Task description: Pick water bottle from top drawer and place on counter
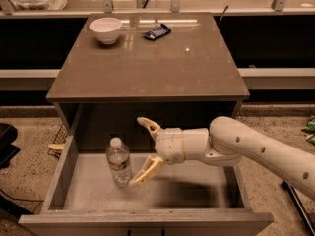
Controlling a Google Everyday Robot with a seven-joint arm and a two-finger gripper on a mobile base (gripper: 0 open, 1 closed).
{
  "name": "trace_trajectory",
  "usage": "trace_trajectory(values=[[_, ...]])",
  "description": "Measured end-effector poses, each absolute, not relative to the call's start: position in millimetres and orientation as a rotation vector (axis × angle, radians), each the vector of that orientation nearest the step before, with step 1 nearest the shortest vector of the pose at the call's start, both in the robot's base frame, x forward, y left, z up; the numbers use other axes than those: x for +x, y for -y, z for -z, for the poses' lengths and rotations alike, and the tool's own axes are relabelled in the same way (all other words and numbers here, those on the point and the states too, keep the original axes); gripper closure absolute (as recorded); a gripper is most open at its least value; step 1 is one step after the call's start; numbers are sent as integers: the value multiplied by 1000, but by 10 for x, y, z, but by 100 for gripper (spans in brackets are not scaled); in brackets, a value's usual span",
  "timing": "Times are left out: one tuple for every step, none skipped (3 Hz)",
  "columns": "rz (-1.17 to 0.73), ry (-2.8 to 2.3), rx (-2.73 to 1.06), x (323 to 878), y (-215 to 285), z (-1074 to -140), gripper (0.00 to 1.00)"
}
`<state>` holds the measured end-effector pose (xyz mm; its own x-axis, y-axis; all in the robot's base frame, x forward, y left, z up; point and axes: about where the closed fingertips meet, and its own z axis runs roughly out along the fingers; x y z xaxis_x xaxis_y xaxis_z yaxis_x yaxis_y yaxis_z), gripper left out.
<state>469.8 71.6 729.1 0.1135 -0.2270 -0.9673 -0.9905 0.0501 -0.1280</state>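
Water bottle [119, 160] upright, lower centre-left, in the top drawer [58, 181]; claw [142, 152] wide open, holding nothing, just right of it. Drawer front cut by bottom edge; arm [256, 151] cut at right edge; bare floor left of bottle.

speckled floor [29, 119], pale ledge [278, 75] behind

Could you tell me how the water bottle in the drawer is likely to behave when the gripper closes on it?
The water bottle stands upright, tall and narrow, so a sideways nudge from the open gripper close beside it could probably tip it. Its clear plastic likely flexes under a squeeze and may slip.
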Motion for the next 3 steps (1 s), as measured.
trace_trajectory(values=[[-1036, -1289, -1398, 4539, -919, -7138, 0], [-1088, -1266, -1406, 4497, -1121, -7050, 0], [-1127, -1236, -1413, 4499, -1326, -7024, 16]])
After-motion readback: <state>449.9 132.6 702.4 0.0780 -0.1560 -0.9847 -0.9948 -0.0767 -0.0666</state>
